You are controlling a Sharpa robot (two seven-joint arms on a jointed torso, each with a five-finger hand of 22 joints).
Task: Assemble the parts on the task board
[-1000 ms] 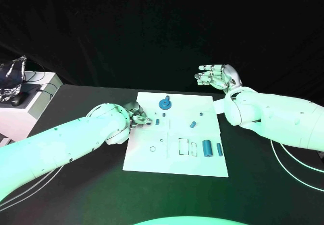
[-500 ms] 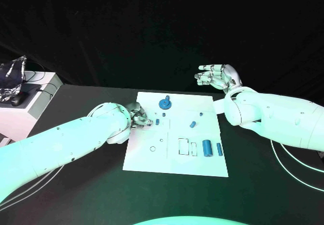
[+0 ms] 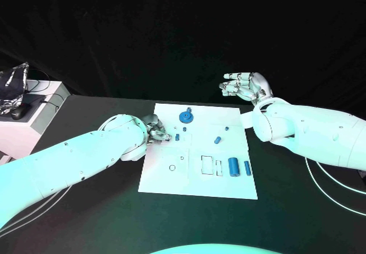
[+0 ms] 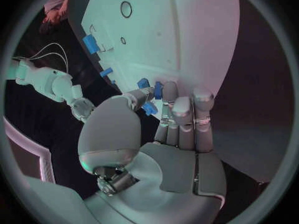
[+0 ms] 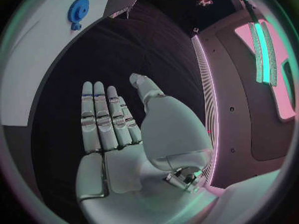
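The white task board (image 3: 200, 174) lies mid-table, carrying a blue gear (image 3: 186, 116), a blue cylinder (image 3: 233, 165) and several small blue parts. At the board's left edge my left hand (image 3: 156, 130) has its fingertips next to a short upright blue part (image 3: 177, 137). In the left wrist view that hand (image 4: 165, 119) pinches a small blue part (image 4: 149, 108) between thumb and fingers just above the board (image 4: 181, 30). My right hand (image 3: 245, 84) hangs raised beyond the board's far right corner, fingers apart and holding nothing. In its wrist view the right hand (image 5: 115, 129) is flat and open, with the gear (image 5: 77, 8) far off.
A slim blue part (image 3: 248, 168) lies beside the cylinder near two rectangular slots (image 3: 207, 164). Another blue part (image 3: 217, 140) lies mid-board. A white stand with dark gear (image 3: 15, 100) sits off the table's left side.
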